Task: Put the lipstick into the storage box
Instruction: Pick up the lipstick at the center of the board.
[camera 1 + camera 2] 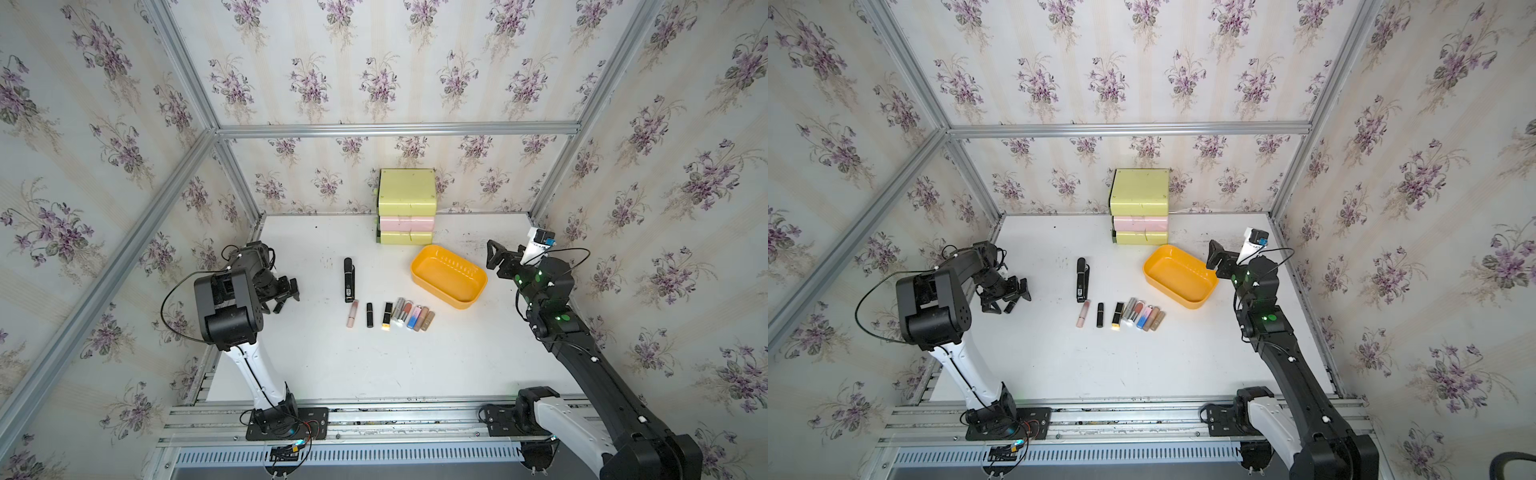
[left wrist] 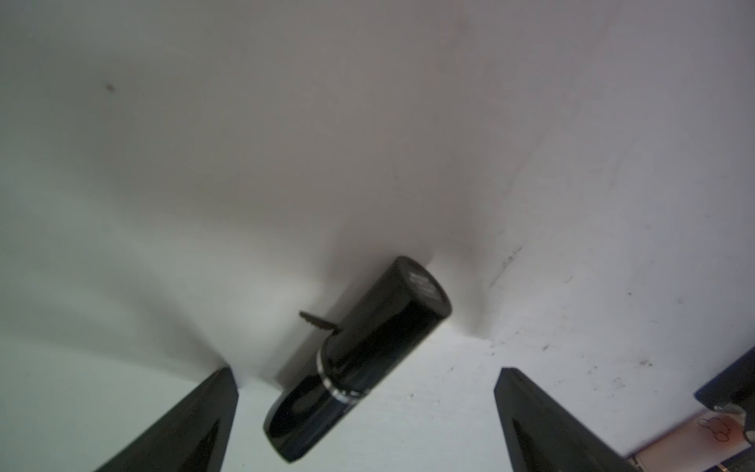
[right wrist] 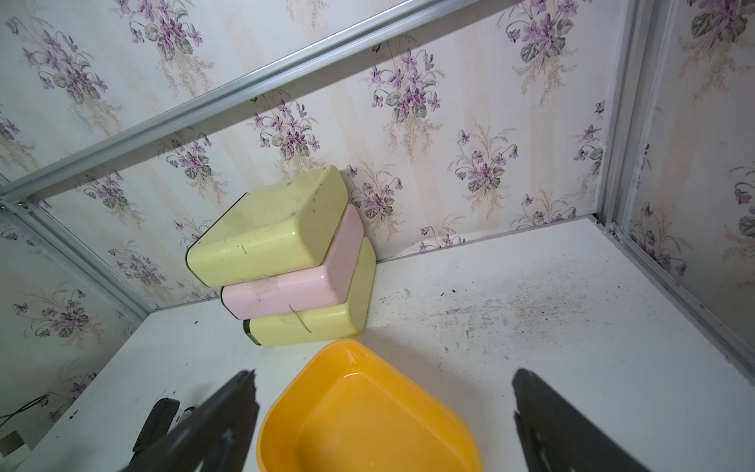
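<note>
our left gripper (image 2: pixel 364 370), jaws apart, straddles the black lipstick (image 2: pixel 384 323) lying on the table (image 2: pixel 367 122), well apart from the orange storage box (image 1: pixel 451 278); our right gripper (image 1: pixel 491 255) gapes too. a skewed pinch may roll the lipstick away.

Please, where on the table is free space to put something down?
The widest bare patch lies between the lipstick row and the front rail. Another lies at the back, left of the drawers. It is crowded where that row reaches the orange tray, with the drawers close behind it.
</note>
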